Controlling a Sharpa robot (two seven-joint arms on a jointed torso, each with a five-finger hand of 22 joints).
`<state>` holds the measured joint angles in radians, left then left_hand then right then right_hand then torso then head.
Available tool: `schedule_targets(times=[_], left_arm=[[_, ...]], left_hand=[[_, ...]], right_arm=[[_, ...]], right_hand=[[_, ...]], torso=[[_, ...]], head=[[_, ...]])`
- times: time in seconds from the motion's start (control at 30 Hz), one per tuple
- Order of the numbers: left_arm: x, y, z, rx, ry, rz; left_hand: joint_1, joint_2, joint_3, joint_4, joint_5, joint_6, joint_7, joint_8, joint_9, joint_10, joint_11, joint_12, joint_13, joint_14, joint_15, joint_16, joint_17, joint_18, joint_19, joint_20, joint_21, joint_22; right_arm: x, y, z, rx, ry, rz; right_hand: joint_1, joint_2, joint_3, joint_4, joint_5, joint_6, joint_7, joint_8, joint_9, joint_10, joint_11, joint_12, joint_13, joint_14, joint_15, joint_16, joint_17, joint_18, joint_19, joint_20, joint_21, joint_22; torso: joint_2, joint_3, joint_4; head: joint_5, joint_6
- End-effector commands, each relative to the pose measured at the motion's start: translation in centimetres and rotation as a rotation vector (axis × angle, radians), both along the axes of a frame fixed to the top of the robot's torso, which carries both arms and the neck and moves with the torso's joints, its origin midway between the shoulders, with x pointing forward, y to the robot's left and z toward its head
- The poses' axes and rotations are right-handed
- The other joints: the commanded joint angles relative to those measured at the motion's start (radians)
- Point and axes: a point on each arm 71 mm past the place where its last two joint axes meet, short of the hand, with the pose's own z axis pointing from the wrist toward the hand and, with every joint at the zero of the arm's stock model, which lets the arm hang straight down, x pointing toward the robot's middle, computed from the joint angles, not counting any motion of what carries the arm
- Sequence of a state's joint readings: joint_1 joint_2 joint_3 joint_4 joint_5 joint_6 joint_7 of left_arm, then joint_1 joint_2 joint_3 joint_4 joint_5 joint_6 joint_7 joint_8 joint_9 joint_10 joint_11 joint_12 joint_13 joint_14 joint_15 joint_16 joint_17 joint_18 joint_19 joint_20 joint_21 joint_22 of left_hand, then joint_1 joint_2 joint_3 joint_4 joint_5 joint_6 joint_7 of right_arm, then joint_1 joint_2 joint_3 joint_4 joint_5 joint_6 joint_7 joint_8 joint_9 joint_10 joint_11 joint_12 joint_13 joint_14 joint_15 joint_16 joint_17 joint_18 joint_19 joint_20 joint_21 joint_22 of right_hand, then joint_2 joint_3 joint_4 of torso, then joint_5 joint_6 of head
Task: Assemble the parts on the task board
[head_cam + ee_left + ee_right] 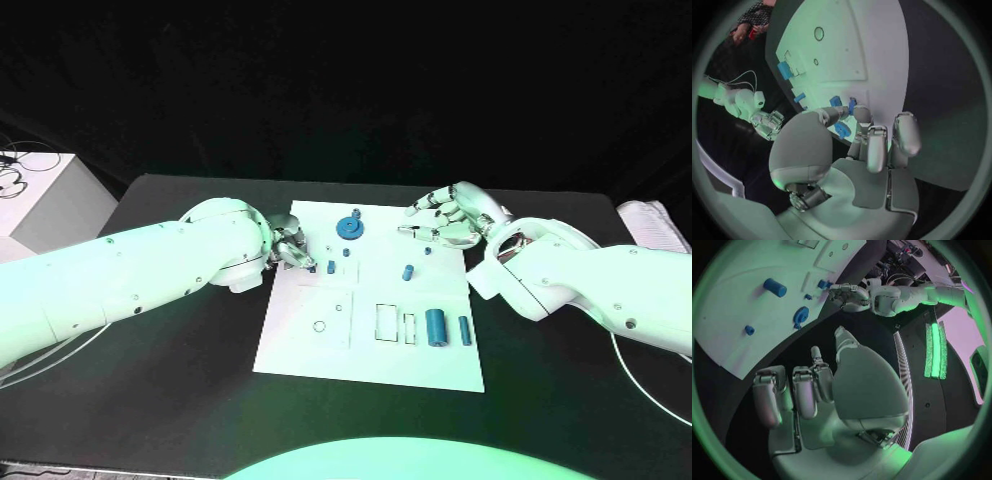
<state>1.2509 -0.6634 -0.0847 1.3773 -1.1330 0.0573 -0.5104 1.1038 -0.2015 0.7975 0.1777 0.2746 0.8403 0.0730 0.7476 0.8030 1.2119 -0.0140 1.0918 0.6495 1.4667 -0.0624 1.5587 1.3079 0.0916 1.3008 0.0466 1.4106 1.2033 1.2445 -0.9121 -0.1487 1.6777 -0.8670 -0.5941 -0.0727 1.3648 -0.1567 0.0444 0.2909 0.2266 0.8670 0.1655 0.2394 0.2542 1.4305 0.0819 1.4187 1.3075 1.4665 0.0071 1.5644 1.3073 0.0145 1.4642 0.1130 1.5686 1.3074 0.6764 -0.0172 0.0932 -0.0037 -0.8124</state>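
Parts (pixel 434 325) lie scattered on the board (pixel 368 365), 1 just at your left hand's (pixel 289 245) fingertips (pixel 856 111). I can't tell if it's pinched. Right hand (pixel 450 218) hovers loosely curled, holding nothing. Rush the lift and that piece may slip or skid away.

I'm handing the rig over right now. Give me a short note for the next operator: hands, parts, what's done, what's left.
Left hand: at the task board's left edge, fingers touching a small blue part; a firm hold cannot be confirmed.
Right hand: open, hovering by the board's far right corner, holding nothing.
Parts: blue gear near the far edge; small pieces mid-board; blue cylinder and a slimmer bar lying at the near right.
Done: nothing visibly assembled.
Left: most parts lie loose.
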Motion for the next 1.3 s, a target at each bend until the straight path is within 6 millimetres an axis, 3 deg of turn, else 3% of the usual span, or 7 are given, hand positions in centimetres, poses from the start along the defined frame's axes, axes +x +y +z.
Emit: schedule_targets(times=[0.03, 0.73, 1.3], left_arm=[[-0.20, -0.21, -0.11, 0.018, 0.013, -0.021], [-0.22, -0.60, -0.36, 0.024, 0.024, -0.032], [-0.14, -1.14, -1.02, 0.068, 0.095, -0.073]], left_hand=[[-0.001, 0.013, 0.159, -0.166, 0.006, 0.022, -0.016, 0.003, 0.081, 0.005, -0.003, 0.001, -0.001, 0.098, -0.005, 0.007, 0.246, -0.008, 0.008, 0.001, 0.005, 0.002], [-0.002, 0.012, 0.159, -0.167, 0.005, 0.022, -0.016, 0.003, 0.081, 0.004, -0.003, 0.000, -0.004, 0.098, -0.005, 0.006, 0.245, -0.008, 0.009, 0.001, 0.006, 0.003], [-0.004, 0.012, 0.160, -0.169, 0.004, 0.022, -0.016, 0.003, 0.080, 0.004, -0.003, -0.002, -0.005, 0.098, -0.005, 0.006, 0.245, -0.009, 0.010, 0.001, 0.006, 0.004]], right_arm=[[-0.06, 0.14, -0.03, -0.007, -0.003, 0.019], [-0.08, 0.11, -0.04, -0.007, -0.002, 0.018], [-0.11, 0.07, -0.03, -0.008, -0.002, 0.018]], right_hand=[[-0.008, 0.004, -0.003, 0.000, 0.001, 0.005, 0.000, 0.005, -0.001, -0.005, 0.001, -0.003, 0.116, 0.098, 0.001, -0.003, 0.241, -0.014, 0.107, -0.002, 0.002, 0.263], [-0.008, 0.004, -0.003, 0.000, 0.001, 0.005, 0.000, 0.005, -0.001, -0.005, 0.001, -0.003, 0.116, 0.098, 0.001, -0.003, 0.241, -0.014, 0.107, -0.002, 0.002, 0.263], [-0.008, 0.004, -0.003, 0.000, 0.001, 0.005, 0.000, 0.005, -0.001, -0.005, 0.001, -0.003, 0.116, 0.098, 0.001, -0.003, 0.241, -0.014, 0.107, -0.002, 0.002, 0.263]], torso=[[0.000, 0.0003, -0.0010], [0.001, 0.0009, -0.0006], [0.001, 0.0014, -0.0015]], head=[[0.000, 0.000], [-0.004, -0.001], [-0.007, -0.009]])
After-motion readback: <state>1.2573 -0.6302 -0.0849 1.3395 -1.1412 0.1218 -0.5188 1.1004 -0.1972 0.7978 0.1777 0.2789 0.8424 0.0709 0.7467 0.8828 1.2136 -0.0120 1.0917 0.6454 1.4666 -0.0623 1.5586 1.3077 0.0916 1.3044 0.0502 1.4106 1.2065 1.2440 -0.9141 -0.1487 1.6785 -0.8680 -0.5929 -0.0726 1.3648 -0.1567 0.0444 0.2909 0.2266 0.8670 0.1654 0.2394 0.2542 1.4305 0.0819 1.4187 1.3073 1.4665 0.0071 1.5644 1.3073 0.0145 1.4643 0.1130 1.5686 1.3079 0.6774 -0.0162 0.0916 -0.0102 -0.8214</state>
